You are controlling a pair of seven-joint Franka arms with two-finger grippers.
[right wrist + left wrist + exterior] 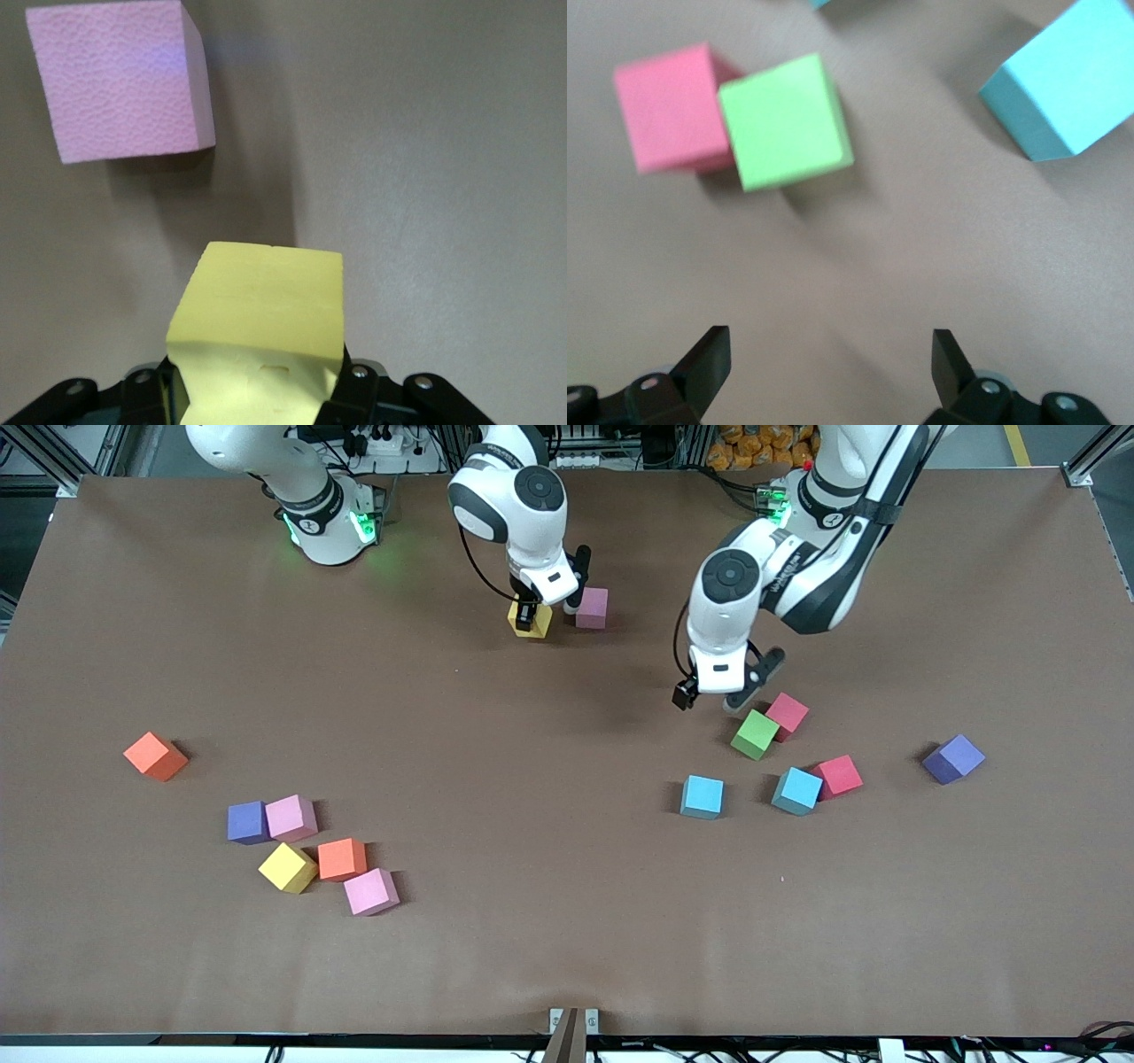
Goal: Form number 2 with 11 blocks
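- Placed – one pink block (592, 607) on the counter (549, 921) near the robots' bases, about midway between the two ends; seemingly the first piece of the figure.
- In hand – yellow block (530, 620), clamped in the right pincer (529, 615), just beside the pink block on the side toward the right arm's end; a gap shows between the two in the right wrist view. Whether it already rests on the counter I cannot tell.
- Left pincer (718, 701) – jaws spread wide, holding nothing, low over bare counter just beside the green block (755, 734); probably the next pick.
- Loose, left arm's end – green block touching one red block (787, 715); second red block (837, 776) touching a blue block (796, 791); another blue block (702, 796) apart, toward the middle.
- Loose, right arm's end – orange block (155, 756) alone; nearer the camera a cluster: pink block (291, 818), second yellow (288, 867), orange (342, 859), pink (371, 891).
- Not counted – purple cube (247, 822) touching the cluster's pink block; purple cube (953, 759) apart at the left arm's end.
- Status – early: one block down, one being set, the rest unsorted; no figure 2 readable yet.
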